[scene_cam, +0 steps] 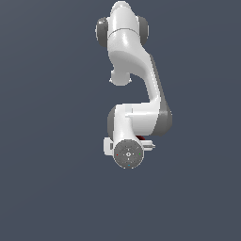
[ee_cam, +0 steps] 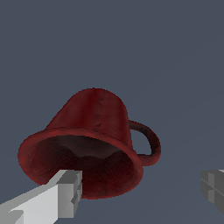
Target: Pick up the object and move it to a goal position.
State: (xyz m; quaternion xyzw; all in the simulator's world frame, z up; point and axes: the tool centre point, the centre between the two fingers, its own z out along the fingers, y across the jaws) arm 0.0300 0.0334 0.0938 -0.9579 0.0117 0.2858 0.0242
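The object, a small dark red mug (ee_cam: 94, 118), fills the wrist view with its wide dark opening turned toward the camera and its loop handle (ee_cam: 151, 144) sticking out on one side. My gripper (ee_cam: 141, 187) is open. One grey finger (ee_cam: 65, 192) overlaps the mug's rim, and the other finger (ee_cam: 213, 188) stands well apart beyond the handle. In the exterior view the arm's wrist (scene_cam: 128, 153) covers the mug, leaving only a red sliver (scene_cam: 140, 138), and the fingers are hidden beneath it.
A plain dark grey-blue floor (scene_cam: 52, 179) surrounds the arm on every side in both views. The white arm (scene_cam: 127, 56) reaches in from the top of the exterior view. No other objects show.
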